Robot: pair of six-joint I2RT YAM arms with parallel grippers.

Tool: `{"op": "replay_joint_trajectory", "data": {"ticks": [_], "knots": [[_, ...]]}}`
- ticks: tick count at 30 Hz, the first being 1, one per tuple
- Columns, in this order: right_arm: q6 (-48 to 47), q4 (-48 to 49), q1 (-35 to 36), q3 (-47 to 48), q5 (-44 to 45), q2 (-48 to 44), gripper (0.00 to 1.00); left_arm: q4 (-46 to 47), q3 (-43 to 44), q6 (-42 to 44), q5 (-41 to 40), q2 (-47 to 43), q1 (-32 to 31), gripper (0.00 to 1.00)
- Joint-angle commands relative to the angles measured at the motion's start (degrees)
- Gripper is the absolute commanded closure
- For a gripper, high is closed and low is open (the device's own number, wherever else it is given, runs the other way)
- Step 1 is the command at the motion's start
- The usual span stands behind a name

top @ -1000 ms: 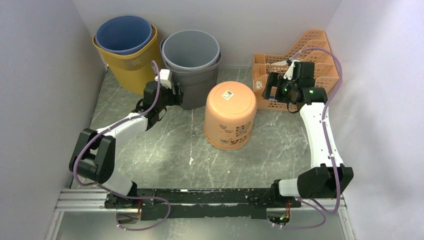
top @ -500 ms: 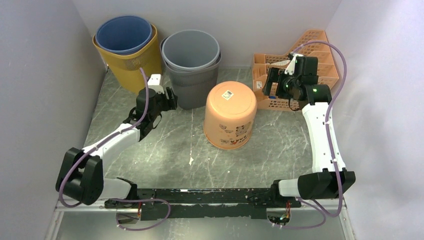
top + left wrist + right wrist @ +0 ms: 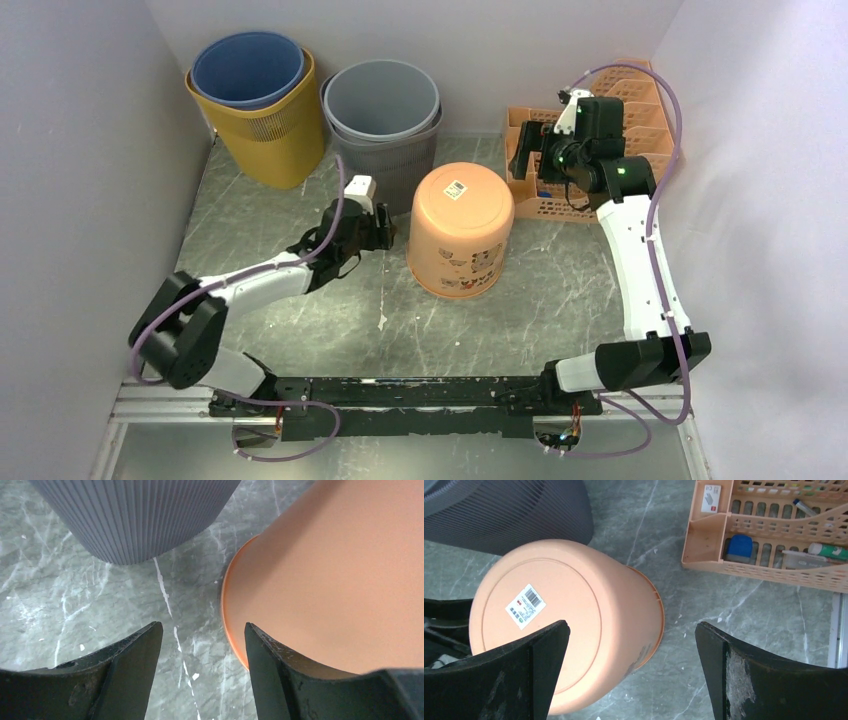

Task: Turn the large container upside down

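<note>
One orange bin [image 3: 459, 228], centre of table [image 3: 560, 290], base up. Left gripper [image 3: 385, 232] at its 9 o'clock, right gripper [image 3: 528, 170] at 2 o'clock: both spread wide, empty. Risk: one-sided push skids it away.

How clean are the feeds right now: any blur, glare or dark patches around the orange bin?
Left wrist: the orange bin is soft and featureless up close, the floor sharper. Right wrist: crisp, the label on its base clear, the fingers nearly black. Top external: even light, soft shadows, no glare.
</note>
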Motion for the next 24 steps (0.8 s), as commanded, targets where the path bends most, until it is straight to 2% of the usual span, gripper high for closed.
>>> {"op": "replay_joint_trajectory", "data": {"ticks": [1, 8, 14, 24], "knots": [[-1.2, -0.4, 0.9, 4.1, 0.3, 0.5, 0.00, 2.3, 6.1, -2.6, -4.5, 5.4, -1.6, 0.28], [-1.7, -1.9, 1.4, 4.7, -0.4, -0.4, 0.00, 4.6, 11.5, -2.6, -6.9, 13.7, -4.5, 0.27], [-1.7, -3.6, 1.7, 8.4, 0.7, -0.4, 0.00, 5.5, 15.4, -2.8, -2.6, 18.8, -8.7, 0.27], [-1.6, -3.8, 1.8, 11.7, 0.7, 1.2, 0.00, 4.1, 28.7, -1.5, 6.3, 29.4, -13.4, 0.26]]}}
